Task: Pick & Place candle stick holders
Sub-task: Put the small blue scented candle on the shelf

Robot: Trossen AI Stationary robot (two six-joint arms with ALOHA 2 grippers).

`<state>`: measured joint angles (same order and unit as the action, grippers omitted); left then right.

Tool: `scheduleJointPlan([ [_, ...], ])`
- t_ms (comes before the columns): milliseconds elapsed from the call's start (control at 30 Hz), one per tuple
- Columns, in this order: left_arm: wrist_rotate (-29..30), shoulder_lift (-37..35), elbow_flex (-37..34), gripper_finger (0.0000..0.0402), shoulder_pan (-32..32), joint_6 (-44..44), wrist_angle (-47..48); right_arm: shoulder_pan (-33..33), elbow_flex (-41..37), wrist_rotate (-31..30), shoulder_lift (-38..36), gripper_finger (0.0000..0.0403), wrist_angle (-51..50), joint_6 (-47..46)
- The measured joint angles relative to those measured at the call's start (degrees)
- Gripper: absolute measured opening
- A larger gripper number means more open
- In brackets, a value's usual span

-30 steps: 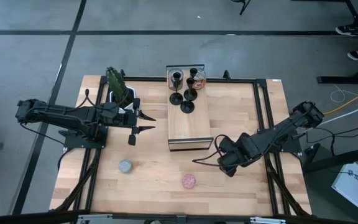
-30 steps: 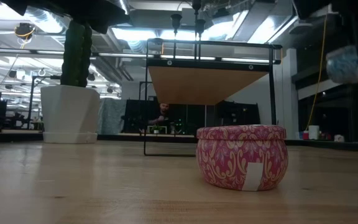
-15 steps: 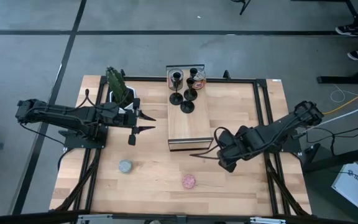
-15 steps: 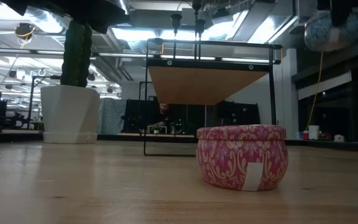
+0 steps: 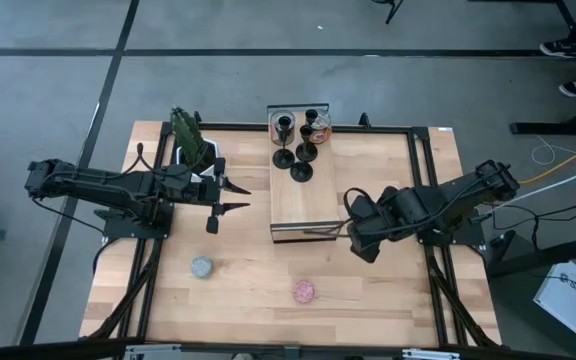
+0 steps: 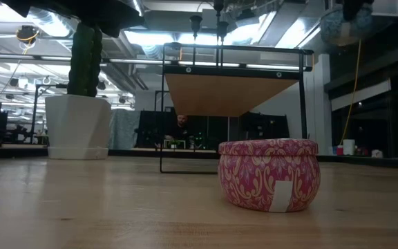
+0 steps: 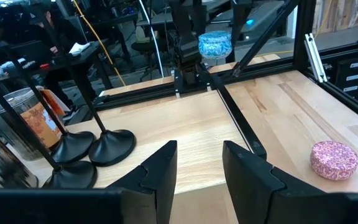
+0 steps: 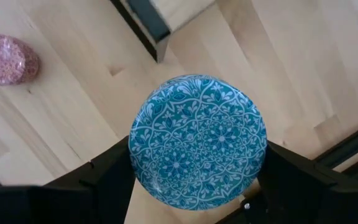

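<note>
We see the right claw (image 8: 197, 186) clenched on a blue patterned tin (image 8: 197, 142), hiding its fingertips. The left claw (image 5: 230, 197) is released at center left. Candle stick holders (image 5: 301, 150) stand on the raised shelf (image 5: 308, 205) above the worktop (image 5: 248, 290).

From above, the wooden bench (image 5: 238, 290) carries a raised wooden platform (image 5: 306, 200) running from its centre toward 12 o'clock. At the platform's 12 o'clock end stand the black candle stick holders (image 5: 301, 150), clustered close together, with a shiny tin (image 5: 323, 130) just beside them. A potted cactus (image 5: 192, 140) sits near the bench's 11 o'clock corner. The left gripper (image 5: 240, 198) hangs at about 9 o'clock of the platform, its two fingers spread apart and pointing toward it. The right gripper (image 5: 320, 230) reaches to the platform's 6 o'clock edge. A grey disc (image 5: 201, 267) lies at 7 o'clock, and a pink disc (image 5: 303, 291) at 6 o'clock, well apart.
</note>
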<state>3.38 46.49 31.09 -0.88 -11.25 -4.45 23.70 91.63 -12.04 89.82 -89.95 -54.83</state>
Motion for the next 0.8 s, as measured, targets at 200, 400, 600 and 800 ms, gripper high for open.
scheduleJointPlan([
  [200,0.0,0.01,0.0,0.0123,0.0,0.0,0.0,-3.16,1.29,-1.31,0.0,0.0288,0.36,4.91],
  [400,0.0,0.01,0.0,0.0123,0.01,0.0,0.0,-7.77,1.76,-1.5,0.02,0.0288,3.89,11.32],
  [600,0.0,0.01,0.0,0.0125,-0.01,0.0,0.0,-12.63,1.76,-1.5,0.02,0.0288,12.79,20.8],
  [800,0.0,0.01,0.0,0.0122,0.01,0.0,0.0,-16.73,1.76,-2.97,0.52,0.0288,24.68,30.07],
])
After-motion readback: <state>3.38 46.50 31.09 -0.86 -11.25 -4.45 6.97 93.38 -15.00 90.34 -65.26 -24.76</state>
